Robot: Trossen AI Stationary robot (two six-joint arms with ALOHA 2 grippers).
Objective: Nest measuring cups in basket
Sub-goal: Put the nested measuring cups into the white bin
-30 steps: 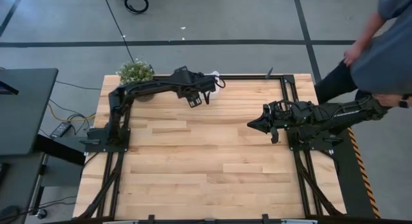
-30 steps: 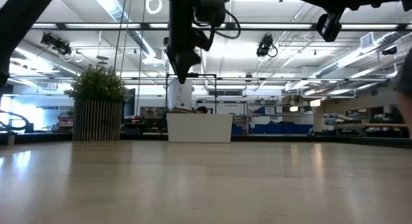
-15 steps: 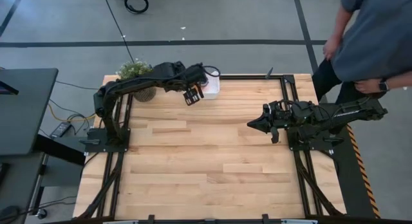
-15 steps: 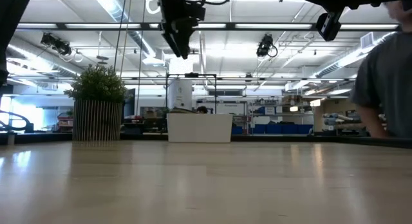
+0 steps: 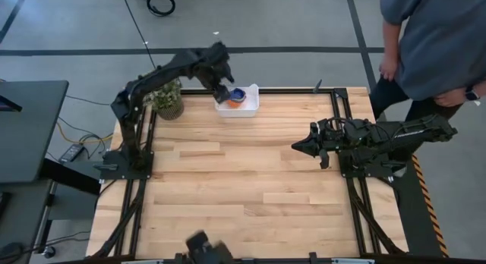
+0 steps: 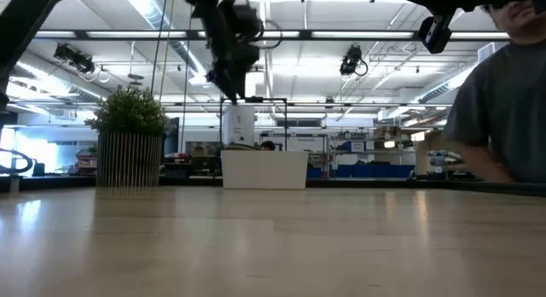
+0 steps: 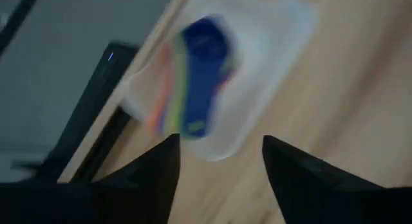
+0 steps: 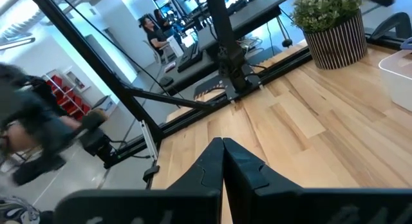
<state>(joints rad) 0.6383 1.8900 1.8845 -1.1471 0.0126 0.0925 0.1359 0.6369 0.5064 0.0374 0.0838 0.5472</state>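
- The basket (image 5: 244,105), a small white bin, sits on the wooden table (image 5: 250,188) at its far edge, toward 12 o'clock from the table's centre in the high view.
- Inside the basket lie the measuring cups (image 5: 236,95), stacked together; blue shows on top with orange beneath it in the high view.
- The left wrist view shows the same stack (image 7: 196,82) blurred, a blue cup uppermost with yellow, green and orange edges fanning out beside it.
- The left gripper (image 5: 222,91) hangs above the basket's 9 o'clock end, just beside the cups and raised clear of them.
- In the low view the left gripper (image 6: 223,79) is well above the white basket (image 6: 264,170), a little to the 11 o'clock side of it.
- Its two dark fingers (image 7: 151,176) stand apart with a clear gap between them and hold nothing.
- From this gripper, the cups lie just ahead and below, framed between and beyond the finger tips in the left wrist view.
- The right gripper (image 5: 298,146) waits over the table at about 3 o'clock from the centre, well apart from the basket, pointing toward 9 o'clock.
- Its fingers (image 8: 222,161) are pressed together, empty.
- A potted plant (image 5: 165,97) stands at the basket's 9 o'clock side, near the table's far corner.
- A person (image 5: 433,44) in a grey top stands off the table at about 2 o'clock.
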